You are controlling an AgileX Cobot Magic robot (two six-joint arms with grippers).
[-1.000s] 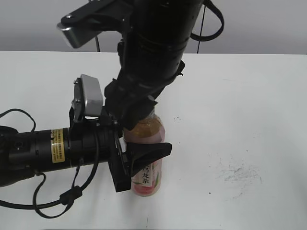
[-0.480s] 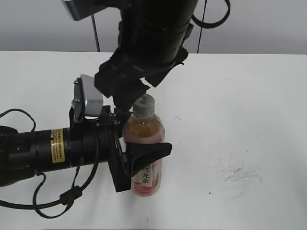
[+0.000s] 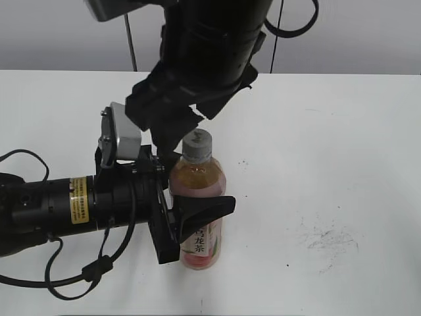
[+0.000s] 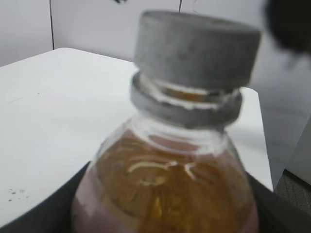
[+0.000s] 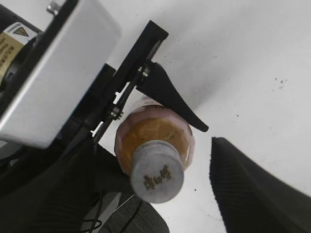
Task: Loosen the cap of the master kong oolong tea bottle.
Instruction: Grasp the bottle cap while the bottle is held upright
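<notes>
Bottle (image 3: 200,217) upright, amber tea, pink label; grey ribbed cap (image 3: 197,145) seated. Left gripper (image 3: 191,220) clamped round its body. Right gripper (image 5: 160,194) spread wide above cap, empty.

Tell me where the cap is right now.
The cap sits on the neck of the tea bottle, left of centre in the exterior view, uncovered, just below and beside the right gripper. The left gripper clamps the bottle's body underneath.
</notes>
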